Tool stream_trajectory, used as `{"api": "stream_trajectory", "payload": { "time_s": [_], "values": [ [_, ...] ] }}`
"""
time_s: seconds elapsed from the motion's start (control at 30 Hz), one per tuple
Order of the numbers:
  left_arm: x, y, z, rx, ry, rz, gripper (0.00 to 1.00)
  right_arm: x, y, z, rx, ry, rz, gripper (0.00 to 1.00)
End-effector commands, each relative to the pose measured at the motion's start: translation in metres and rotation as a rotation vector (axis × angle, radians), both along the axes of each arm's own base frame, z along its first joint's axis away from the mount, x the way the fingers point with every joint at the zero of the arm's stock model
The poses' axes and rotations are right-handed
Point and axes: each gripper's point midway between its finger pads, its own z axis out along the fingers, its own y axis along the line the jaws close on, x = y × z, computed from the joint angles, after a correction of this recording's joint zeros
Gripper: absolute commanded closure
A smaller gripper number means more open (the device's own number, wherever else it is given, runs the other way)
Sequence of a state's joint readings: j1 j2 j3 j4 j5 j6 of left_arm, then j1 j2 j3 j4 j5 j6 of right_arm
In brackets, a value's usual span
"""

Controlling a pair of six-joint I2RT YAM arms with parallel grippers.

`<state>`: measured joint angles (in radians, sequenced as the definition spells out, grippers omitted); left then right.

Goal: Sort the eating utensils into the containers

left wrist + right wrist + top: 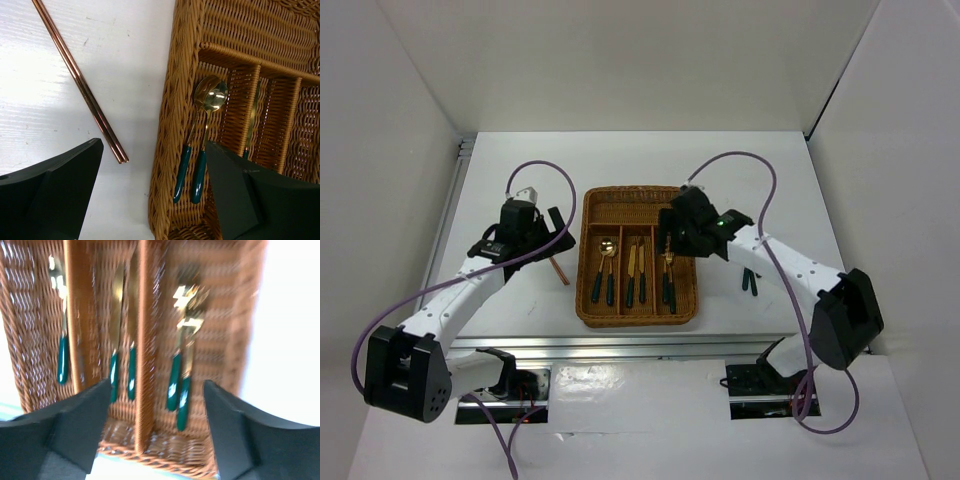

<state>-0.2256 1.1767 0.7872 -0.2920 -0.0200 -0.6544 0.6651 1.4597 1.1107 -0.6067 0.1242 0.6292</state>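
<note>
Our right gripper (157,385) is spread wide and empty above the wicker tray (638,320), over the right slot where two forks (175,380) lie. Two knives (131,372) lie in the middle slot and two spoons (212,95) in the left. Our left gripper (154,145) is also spread and empty over the tray's left rim, near the chopsticks (82,87) on the table (500,180). Two dark-handled pieces (750,281) lie right of the tray.

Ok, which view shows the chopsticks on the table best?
Left wrist: the chopsticks lie sharp and close, left of the tray. Top external shows only a short end beside the left arm. Right wrist misses them.
</note>
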Motion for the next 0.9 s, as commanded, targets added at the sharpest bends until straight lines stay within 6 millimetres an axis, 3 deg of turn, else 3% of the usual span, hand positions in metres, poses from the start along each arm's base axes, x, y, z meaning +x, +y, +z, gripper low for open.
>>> {"api": "stream_trajectory", "payload": {
  "time_s": [0.0,0.07,0.1,0.13,0.17,0.3,0.4,0.5,0.63,0.87],
  "values": [
    [0.008,-0.003,0.01,-0.005,-0.031,-0.026,0.02,0.036,-0.045,0.04,-0.041,-0.147,-0.1,0.16],
    [0.008,-0.003,0.01,-0.005,-0.031,-0.026,0.02,0.044,-0.069,0.034,-0.053,-0.145,-0.162,0.05],
    [0.008,-0.003,0.007,-0.003,-0.022,-0.026,0.02,0.055,-0.096,0.03,-0.06,-0.142,-0.241,0.0],
    [0.008,-0.005,0.007,-0.009,-0.021,-0.033,0.02,0.055,-0.108,0.024,-0.067,-0.123,-0.256,0.0],
    [0.008,-0.005,0.007,-0.009,-0.021,-0.033,0.02,0.06,-0.134,0.015,-0.083,-0.11,-0.321,0.0],
    [0.008,-0.005,0.004,-0.007,-0.012,-0.033,0.02,0.06,-0.173,-0.009,-0.096,-0.031,-0.411,0.0],
    [0.008,-0.005,0.004,-0.007,-0.012,-0.033,0.02,0.045,-0.182,-0.031,-0.097,0.043,-0.406,0.0],
    [0.008,-0.005,-0.002,-0.003,0.007,-0.033,0.02,0.037,-0.188,-0.043,-0.094,0.065,-0.419,0.07],
    [0.01,-0.005,-0.007,0.006,0.016,-0.039,0.02,0.024,-0.187,-0.06,-0.093,0.119,-0.429,0.22],
    [0.01,-0.005,-0.007,0.006,0.016,-0.039,0.02,0.011,-0.189,-0.088,-0.097,0.191,-0.448,0.26]
  ]
}}
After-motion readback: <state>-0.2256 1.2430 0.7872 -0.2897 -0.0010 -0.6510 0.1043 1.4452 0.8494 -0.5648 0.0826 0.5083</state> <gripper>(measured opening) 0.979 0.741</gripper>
